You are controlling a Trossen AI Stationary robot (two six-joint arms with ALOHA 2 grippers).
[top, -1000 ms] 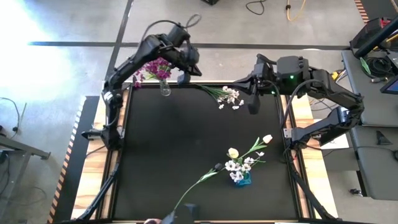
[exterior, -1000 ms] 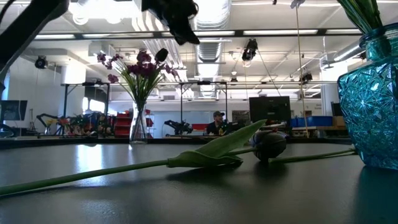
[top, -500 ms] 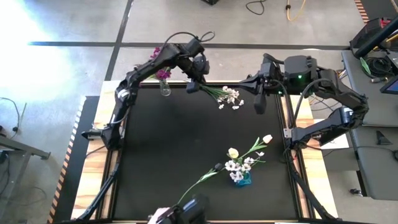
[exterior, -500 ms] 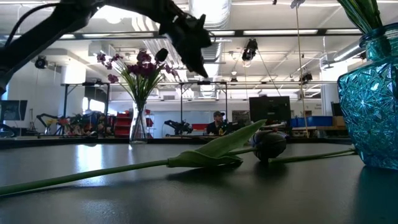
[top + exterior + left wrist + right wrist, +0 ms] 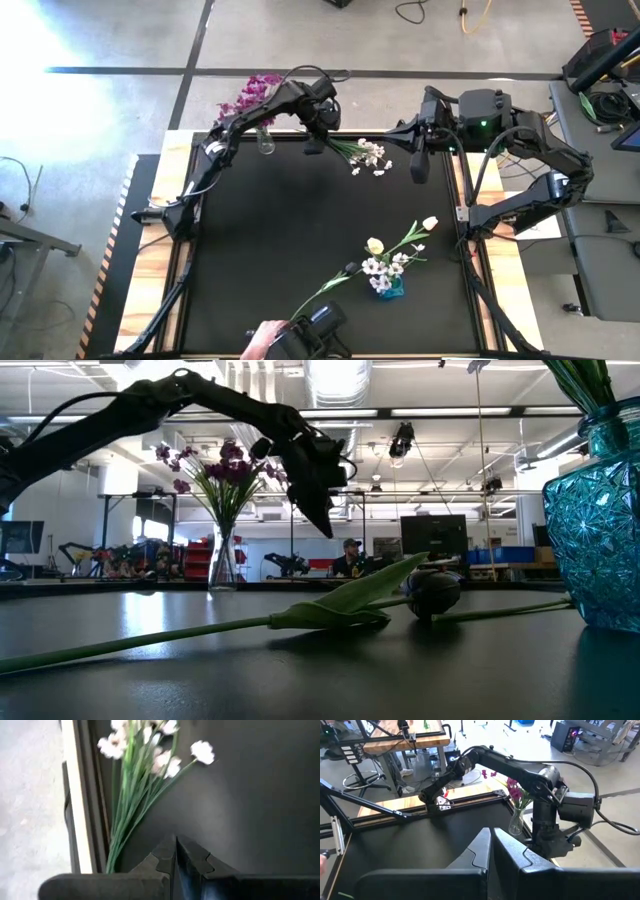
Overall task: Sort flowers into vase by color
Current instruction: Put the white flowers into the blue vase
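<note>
The white blossom spray (image 5: 365,153) lay loose at the table's far edge beside the clear vase (image 5: 265,144) of magenta flowers (image 5: 250,96) — the left gripper (image 5: 313,146), fingers pressed together and empty, had swung from that vase to the spray's stems, probably the next pick — while the right gripper (image 5: 418,167), likewise closed, waited nearby.

Clear vase (image 5: 265,146) at table's (image 5: 280,240) far-left; white spray (image 5: 362,153) beside it.

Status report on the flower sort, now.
Left gripper shut, empty, above white spray. Right gripper shut, idle at right edge. Purple flowers vased. Nothing blocking.
</note>
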